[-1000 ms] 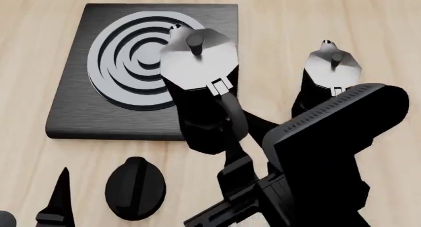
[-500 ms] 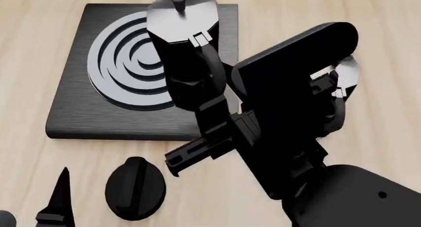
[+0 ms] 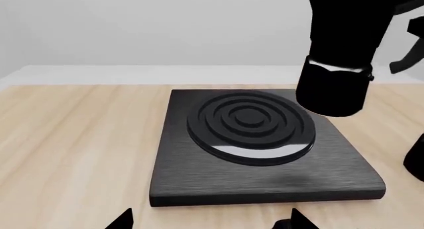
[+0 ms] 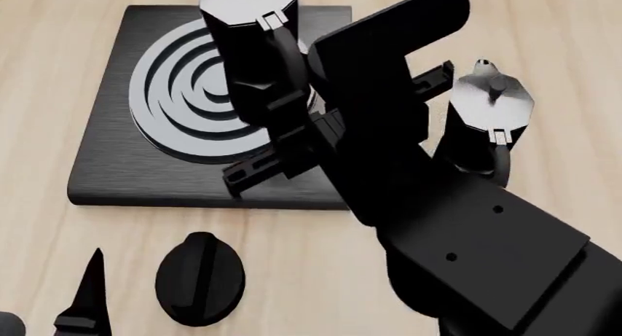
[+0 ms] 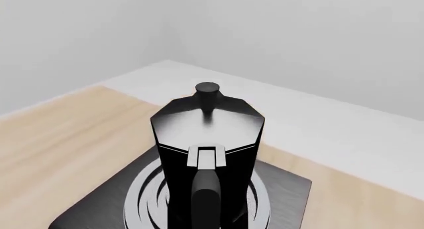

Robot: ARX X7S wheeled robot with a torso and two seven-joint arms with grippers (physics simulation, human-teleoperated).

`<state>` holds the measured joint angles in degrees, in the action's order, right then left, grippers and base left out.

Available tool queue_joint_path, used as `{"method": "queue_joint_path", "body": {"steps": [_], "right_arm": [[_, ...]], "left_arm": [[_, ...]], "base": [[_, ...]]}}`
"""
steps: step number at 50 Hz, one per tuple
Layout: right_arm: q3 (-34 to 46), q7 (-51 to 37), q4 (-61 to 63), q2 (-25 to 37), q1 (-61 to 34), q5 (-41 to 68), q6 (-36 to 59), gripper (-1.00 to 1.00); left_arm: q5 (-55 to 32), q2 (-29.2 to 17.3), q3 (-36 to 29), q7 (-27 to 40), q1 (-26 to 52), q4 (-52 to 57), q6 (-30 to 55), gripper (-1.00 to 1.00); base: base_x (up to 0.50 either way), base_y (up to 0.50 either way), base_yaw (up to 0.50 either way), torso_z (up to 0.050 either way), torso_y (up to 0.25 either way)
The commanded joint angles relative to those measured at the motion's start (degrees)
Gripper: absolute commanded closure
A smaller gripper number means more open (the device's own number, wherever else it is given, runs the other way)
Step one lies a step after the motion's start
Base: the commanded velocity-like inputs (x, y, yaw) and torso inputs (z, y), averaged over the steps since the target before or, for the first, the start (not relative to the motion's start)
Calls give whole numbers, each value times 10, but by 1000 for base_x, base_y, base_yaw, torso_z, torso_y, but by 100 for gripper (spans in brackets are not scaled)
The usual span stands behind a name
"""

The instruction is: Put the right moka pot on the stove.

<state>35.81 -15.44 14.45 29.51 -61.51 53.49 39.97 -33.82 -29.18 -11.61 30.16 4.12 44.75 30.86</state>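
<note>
Black and faceted, the left moka pot (image 3: 339,60) hangs above the stove (image 3: 265,154) in the left wrist view, the head view shows the right gripper's (image 4: 291,128) jaws clamped on its handle over the burner while the left gripper's (image 4: 83,299) jaws cannot be judged, and the right wrist view looks down on its grey lid.

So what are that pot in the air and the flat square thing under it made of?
The moka pot looks like black-coated metal with a polished grey metal lid, judging by soft reflections on its facets. The stove looks like dark brushed metal, with fine streaks across it, and a shinier silver ringed burner. These are simulator renders, so that is only how they look.
</note>
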Motion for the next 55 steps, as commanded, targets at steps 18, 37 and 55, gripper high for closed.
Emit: {"method": "queue_joint_path", "body": {"steps": [18,37,55], "right_arm": [[35,94,-175,-86,-40,-102,-102,100],[59,145,-303,-143,-61,-150,-172,100],[76,186,-399,-191,-71,-178,-236,100]], "left_arm": [[4,-5,-6,2,-1,1,-6,-100],[3,-7,-8,-1,-1,0,-12,-100],[3,-9,-11,-2,-1,-1,-16,-100]], "base": [[0,0,0,0,1],[0,0,0,1,1],[0,0,0,0,1]]}}
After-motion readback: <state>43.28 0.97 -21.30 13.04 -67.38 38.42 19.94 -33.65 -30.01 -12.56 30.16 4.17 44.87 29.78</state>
